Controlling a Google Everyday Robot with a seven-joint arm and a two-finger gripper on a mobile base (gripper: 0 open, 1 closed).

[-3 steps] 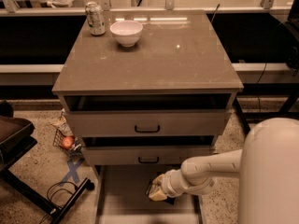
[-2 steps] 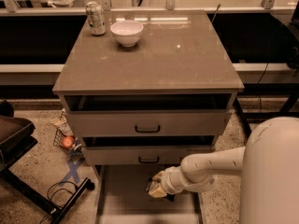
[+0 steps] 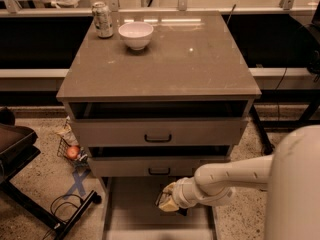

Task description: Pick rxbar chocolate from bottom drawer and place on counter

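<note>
The bottom drawer (image 3: 130, 209) is pulled open at the foot of the cabinet, showing a pale flat floor. My gripper (image 3: 167, 203) reaches in from the right on the white arm (image 3: 225, 176) and hangs low over the right part of the drawer floor. A small dark shape (image 3: 181, 212) shows just under the gripper's right side; I cannot tell whether it is the rxbar chocolate or whether it is held. The counter (image 3: 170, 59) is the glossy grey-brown top above.
A silver can (image 3: 103, 19) and a white bowl (image 3: 135, 34) stand at the counter's back left. Two upper drawers with black handles (image 3: 158, 138) are slightly open. A wire basket with an apple (image 3: 73, 152) and a black stand (image 3: 30, 184) are on the floor at left.
The gripper has risen slightly over the bottom drawer; the arm is otherwise almost still.
</note>
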